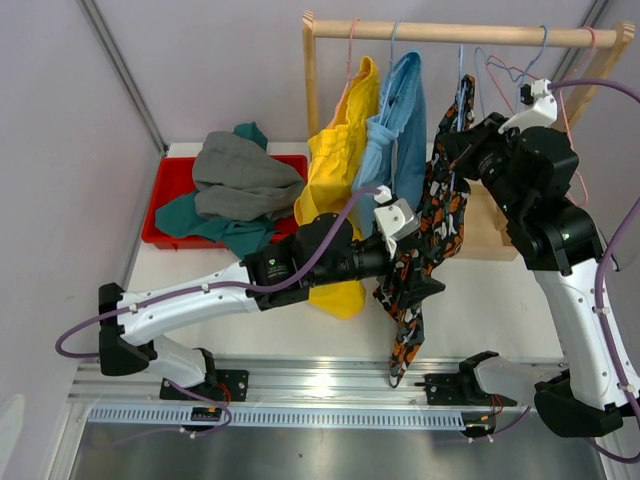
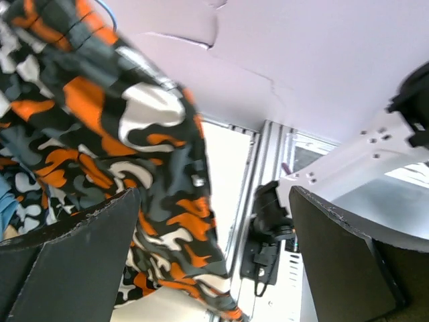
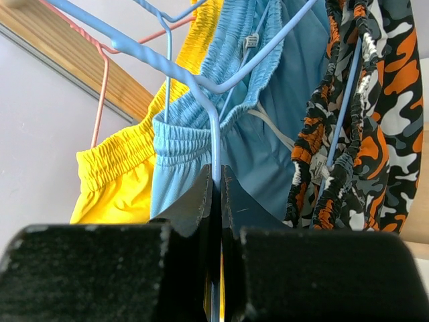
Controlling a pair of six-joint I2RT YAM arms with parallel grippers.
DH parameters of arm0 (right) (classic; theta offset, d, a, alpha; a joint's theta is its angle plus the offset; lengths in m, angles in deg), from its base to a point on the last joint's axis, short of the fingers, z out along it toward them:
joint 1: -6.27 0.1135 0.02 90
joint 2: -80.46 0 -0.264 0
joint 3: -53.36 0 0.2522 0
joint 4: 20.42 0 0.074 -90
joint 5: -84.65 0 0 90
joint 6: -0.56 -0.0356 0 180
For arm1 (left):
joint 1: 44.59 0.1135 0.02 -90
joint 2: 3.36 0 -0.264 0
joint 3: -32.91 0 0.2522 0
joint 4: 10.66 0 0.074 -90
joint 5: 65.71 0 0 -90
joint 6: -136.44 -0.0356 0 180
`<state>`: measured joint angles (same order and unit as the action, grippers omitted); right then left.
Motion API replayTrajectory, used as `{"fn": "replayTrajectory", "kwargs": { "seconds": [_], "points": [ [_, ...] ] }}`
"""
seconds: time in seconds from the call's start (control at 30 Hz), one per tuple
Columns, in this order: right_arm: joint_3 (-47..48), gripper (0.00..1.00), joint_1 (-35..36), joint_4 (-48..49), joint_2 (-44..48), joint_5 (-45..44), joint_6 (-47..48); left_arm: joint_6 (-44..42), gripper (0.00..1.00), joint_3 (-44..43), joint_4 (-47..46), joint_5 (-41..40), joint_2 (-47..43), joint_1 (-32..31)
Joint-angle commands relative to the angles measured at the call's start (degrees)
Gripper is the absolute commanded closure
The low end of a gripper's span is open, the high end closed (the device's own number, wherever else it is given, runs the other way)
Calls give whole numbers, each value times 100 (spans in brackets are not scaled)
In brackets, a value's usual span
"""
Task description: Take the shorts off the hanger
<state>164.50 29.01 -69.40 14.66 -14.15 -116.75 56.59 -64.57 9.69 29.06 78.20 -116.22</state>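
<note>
The camouflage shorts (image 2: 114, 127) hang long-axis downward, partly inside the wide left pincer (image 2: 214, 193) against one finger and clear of the other, while above them the right pincer (image 3: 218, 181) clamps a blue hanger wire (image 3: 213, 134).

— Soft, even light from overhead. The table (image 1: 480, 290) is bright, with only faint shadows near its front edge.
— And the wrist views?
— Left one: the table strip blows out white, and the camouflage shorts (image 2: 134, 154) blur close to the lens. Right one: the right gripper (image 3: 216, 191) is dark, grainy and out of focus, and the blue hanger (image 3: 214, 134) it pinches is sharp.
</note>
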Motion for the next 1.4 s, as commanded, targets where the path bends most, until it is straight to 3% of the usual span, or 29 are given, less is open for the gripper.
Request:
{"fn": "replayTrajectory", "kwargs": {
  "seconds": [0.0, 0.2, 0.4, 0.47, 0.57, 0.6, 0.7, 0.9, 1.07, 1.23, 1.37],
  "points": [
    [61, 100, 11, 578, 76, -105, -73, 127, 1, -93, -202, -3, -272, -35],
    [202, 100, 2, 481, 76, -96, -204, 189, 1, 338, -833, -90, 9, -43],
    [150, 100, 11, 428, 251, -8, -433, 57, 16, 50, -1151, -258, 527, -43],
    [114, 100, 11, 429, 287, 44, -503, 5, 26, -100, -1151, -284, 720, -35],
    [61, 100, 11, 411, 340, 80, -565, -48, 53, -285, -1134, -372, 835, -35],
    [44, 100, 11, 402, 348, 71, -565, -48, 70, -346, -1116, -398, 870, -35],
    [44, 100, 11, 385, 366, 62, -539, 48, 99, -312, -1037, -443, 757, -35],
    [105, 100, -41, 323, 322, -43, -398, 101, 100, 417, -870, -1047, 10, -403],
    [290, 100, -270, 279, 199, 36, -336, 75, 100, 1216, -703, -1751, -684, -1308],
    [509, 100, -595, 218, 67, 211, -336, 293, 100, 1866, -746, -2375, -791, -2160],
    [536, 100, -692, 156, 111, 361, -442, 584, 100, 2106, -1001, -2376, -510, -2276]
  ]
}}
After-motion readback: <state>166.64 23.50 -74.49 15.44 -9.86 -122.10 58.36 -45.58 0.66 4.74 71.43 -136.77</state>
